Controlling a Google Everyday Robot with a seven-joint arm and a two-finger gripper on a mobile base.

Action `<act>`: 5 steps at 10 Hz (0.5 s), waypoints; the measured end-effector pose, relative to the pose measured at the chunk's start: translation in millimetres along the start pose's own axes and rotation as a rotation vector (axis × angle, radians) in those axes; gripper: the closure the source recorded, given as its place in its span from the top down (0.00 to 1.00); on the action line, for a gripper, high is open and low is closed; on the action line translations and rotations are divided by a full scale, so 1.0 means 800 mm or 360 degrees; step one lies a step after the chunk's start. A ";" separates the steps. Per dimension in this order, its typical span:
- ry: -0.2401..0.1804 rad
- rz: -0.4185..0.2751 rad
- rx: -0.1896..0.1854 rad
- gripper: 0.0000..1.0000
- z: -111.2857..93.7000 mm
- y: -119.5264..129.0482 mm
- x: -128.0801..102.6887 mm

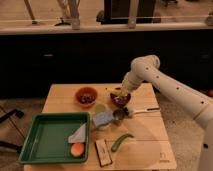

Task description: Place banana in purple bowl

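The purple bowl (121, 100) sits at the back middle of the wooden table (145, 135). The yellow banana (119, 93) shows at the bowl's top, partly hidden by my gripper (121, 90). My gripper hangs right over the bowl, at the end of the white arm (165, 82) that reaches in from the right. I cannot tell whether the banana rests in the bowl or is still held.
An orange-red bowl (86, 96) stands left of the purple one. In front lie a blue packet (103, 119), a small can (119, 115), a utensil (145, 110), a green pod (121, 141) and a flat bar (102, 151). The green tray (45, 145) holds a white cloth (78, 135) and an orange fruit (76, 149).
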 end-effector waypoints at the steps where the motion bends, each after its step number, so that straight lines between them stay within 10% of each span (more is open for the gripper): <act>1: -0.0014 -0.0035 -0.0003 0.01 -0.002 0.000 0.004; 5: -0.0098 -0.0293 -0.0037 0.01 -0.001 -0.001 0.009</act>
